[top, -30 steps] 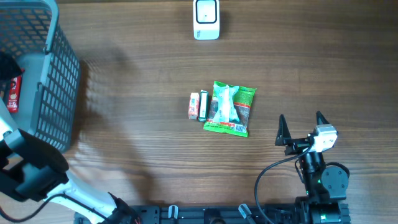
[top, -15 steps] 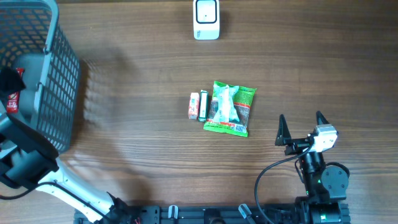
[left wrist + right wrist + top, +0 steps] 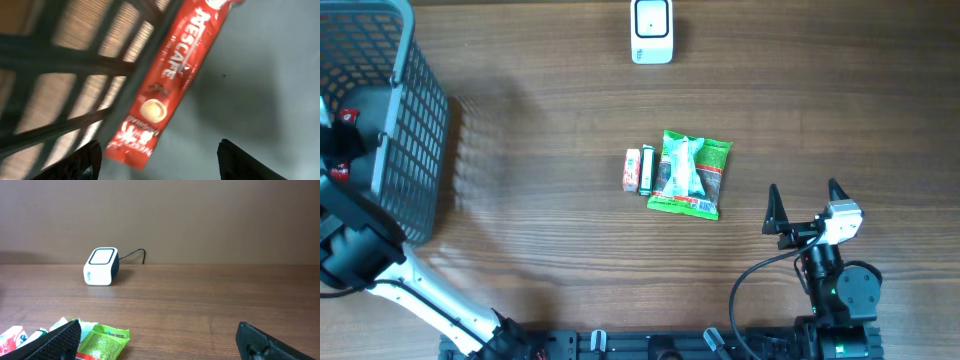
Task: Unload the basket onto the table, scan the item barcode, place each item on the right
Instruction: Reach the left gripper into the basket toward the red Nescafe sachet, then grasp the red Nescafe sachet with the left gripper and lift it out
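looks like a mock shop checkout set up on a robot test bench. a white barcode scanner (image 3: 651, 30) sits at the far edge of the wood-grain tabletop (image 3: 550, 240), its dark cable (image 3: 134, 255) trailing back toward a plain beige wall (image 3: 210, 215). a grey plastic shopping basket (image 3: 420, 130) stands at one side, a red nescafe sachet (image 3: 167, 85) inside it. retail goods lie mid-table: a green snack packet (image 3: 692, 175) beside two small packs (image 3: 632, 170). a robot arm (image 3: 835, 290) stands at the near edge.

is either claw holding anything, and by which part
Nothing is held. The left claw hangs open over the Nescafe sachet in the basket; the right claw is open and empty.
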`<act>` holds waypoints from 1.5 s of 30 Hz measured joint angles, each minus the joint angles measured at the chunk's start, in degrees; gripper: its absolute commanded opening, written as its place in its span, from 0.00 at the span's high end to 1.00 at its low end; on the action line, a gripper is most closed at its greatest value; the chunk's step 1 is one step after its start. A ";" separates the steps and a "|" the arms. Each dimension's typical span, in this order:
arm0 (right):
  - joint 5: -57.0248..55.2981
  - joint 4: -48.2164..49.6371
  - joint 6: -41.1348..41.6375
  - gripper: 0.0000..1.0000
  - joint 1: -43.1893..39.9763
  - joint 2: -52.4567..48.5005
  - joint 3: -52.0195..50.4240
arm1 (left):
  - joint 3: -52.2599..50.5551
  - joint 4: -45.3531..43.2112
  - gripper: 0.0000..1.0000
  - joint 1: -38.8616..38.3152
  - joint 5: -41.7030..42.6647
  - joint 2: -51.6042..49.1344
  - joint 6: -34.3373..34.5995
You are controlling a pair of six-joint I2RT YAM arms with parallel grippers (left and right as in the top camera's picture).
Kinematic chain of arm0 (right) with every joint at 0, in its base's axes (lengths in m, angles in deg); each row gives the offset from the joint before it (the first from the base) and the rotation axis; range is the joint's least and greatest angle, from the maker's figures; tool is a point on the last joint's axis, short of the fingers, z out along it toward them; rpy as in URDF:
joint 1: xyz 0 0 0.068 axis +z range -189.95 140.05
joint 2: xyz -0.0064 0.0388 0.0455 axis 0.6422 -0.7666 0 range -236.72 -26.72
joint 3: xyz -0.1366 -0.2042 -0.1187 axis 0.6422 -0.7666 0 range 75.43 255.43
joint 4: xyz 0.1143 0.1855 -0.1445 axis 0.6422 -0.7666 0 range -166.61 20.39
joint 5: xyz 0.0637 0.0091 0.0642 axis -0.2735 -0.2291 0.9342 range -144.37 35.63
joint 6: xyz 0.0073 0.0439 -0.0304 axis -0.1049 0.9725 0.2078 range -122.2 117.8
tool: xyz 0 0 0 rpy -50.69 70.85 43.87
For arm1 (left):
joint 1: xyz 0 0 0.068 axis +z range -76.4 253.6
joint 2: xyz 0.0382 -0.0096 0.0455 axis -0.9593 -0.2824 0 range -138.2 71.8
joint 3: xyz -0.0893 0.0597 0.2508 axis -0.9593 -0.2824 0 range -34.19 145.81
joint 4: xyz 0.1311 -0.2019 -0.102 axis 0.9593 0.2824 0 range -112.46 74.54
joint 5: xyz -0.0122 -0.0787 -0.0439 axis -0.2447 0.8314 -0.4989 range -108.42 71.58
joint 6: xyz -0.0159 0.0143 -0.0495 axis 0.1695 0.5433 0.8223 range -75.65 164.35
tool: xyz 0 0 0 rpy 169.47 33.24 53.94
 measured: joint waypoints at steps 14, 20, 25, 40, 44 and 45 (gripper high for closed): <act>0.00 0.00 0.00 0.00 0.00 0.00 0.00 | 0.79 1.92 0.46 0.37 13.20 -3.17 -2.62; 0.00 -0.02 0.00 0.00 0.00 0.00 0.00 | 0.98 2.62 0.47 0.33 19.41 -3.13 -2.64; 0.00 0.00 0.00 0.00 0.00 0.00 0.00 | 0.26 -0.59 0.34 -0.39 21.03 -1.84 -2.60; 0.00 0.00 0.00 0.00 0.00 0.00 0.00 | 0.09 -7.37 0.41 -0.33 17.20 -0.42 -3.54; 0.00 -0.02 0.00 0.00 0.00 0.00 0.00 | 0.09 -7.52 0.42 0.11 16.11 -2.97 -3.56; 0.00 -0.02 0.00 0.00 0.00 0.00 0.00 | 0.04 -7.56 0.44 0.39 15.93 -4.15 -3.74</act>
